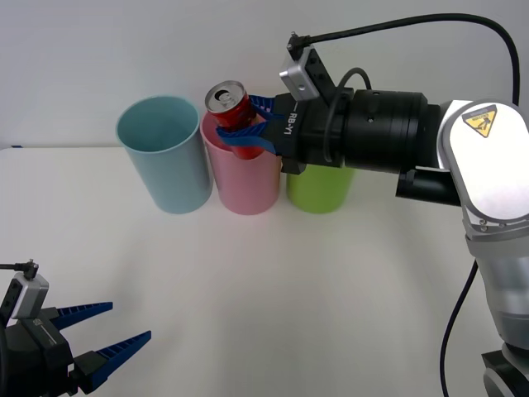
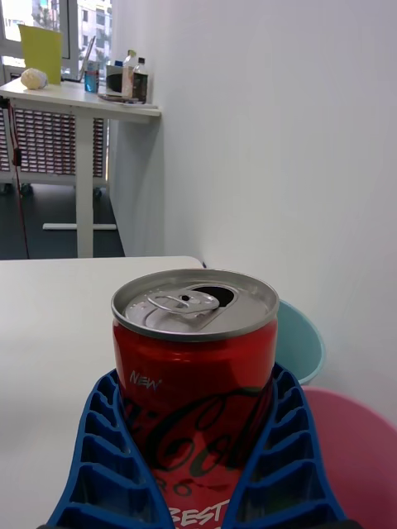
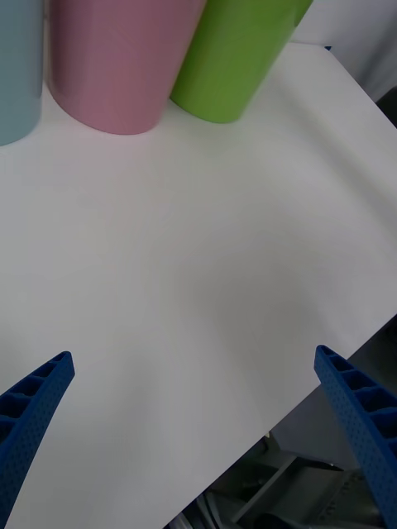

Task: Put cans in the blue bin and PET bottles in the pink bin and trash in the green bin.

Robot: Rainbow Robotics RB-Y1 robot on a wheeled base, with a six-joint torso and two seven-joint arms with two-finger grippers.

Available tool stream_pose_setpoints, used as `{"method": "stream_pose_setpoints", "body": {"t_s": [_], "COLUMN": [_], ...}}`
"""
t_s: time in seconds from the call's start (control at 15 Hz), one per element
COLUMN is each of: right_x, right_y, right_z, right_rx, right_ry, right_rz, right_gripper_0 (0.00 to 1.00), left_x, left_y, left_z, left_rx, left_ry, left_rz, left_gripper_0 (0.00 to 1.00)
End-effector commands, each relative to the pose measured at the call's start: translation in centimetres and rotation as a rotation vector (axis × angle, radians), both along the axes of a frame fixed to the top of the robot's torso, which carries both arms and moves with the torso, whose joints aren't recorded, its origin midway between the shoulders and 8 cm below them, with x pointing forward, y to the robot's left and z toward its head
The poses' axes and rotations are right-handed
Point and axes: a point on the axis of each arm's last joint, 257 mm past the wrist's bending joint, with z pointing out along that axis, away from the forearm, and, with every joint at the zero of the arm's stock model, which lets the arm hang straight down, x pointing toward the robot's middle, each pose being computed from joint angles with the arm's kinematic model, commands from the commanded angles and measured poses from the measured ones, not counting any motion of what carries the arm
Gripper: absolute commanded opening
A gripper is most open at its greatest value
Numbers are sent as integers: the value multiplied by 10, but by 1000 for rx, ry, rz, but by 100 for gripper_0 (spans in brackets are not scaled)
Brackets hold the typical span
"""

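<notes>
Your right gripper [image 1: 248, 128] is clamped on the red can [image 1: 232, 114], held upright above the pink bin [image 1: 244, 178]. Carry it sideways until it hangs squarely over the blue bin [image 1: 164, 157] before you release. Your left gripper [image 1: 111, 331] waits spread apart near the table [image 1: 289, 289] edge.

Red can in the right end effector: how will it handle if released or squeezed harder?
The red can has its tab opened, so it is probably empty and light. Thin walls may dent under a firmer squeeze from the right end effector. Smooth and round, it would likely roll if dropped on the table rather than into the blue bin.
</notes>
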Motion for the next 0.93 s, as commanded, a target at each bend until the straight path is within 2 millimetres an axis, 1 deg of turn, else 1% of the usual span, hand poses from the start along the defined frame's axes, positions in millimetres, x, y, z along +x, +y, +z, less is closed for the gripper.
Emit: {"method": "stream_pose_setpoints", "body": {"t_s": [0.07,0.27,0.53,0.67,0.8,0.93], "right_x": [25,56,87,101,114,125], "right_y": [32,76,122,140,153,168], "right_z": [4,2,5,7,10,5], "right_rx": [-2,9,-1,0,-14,-22], "right_ry": [15,31,51,57,46,55], "right_rz": [-13,-54,-94,-124,-158,-192], "right_gripper_0": [0,0,0,0,0,0], "left_x": [0,0,0,0,0,0], "left_y": [0,0,0,0,0,0], "left_z": [0,0,0,0,0,0], "left_rx": [0,0,0,0,0,0], "left_ry": [0,0,0,0,0,0], "left_rz": [0,0,0,0,0,0], "left_gripper_0": [100,100,100,100,100,100]}}
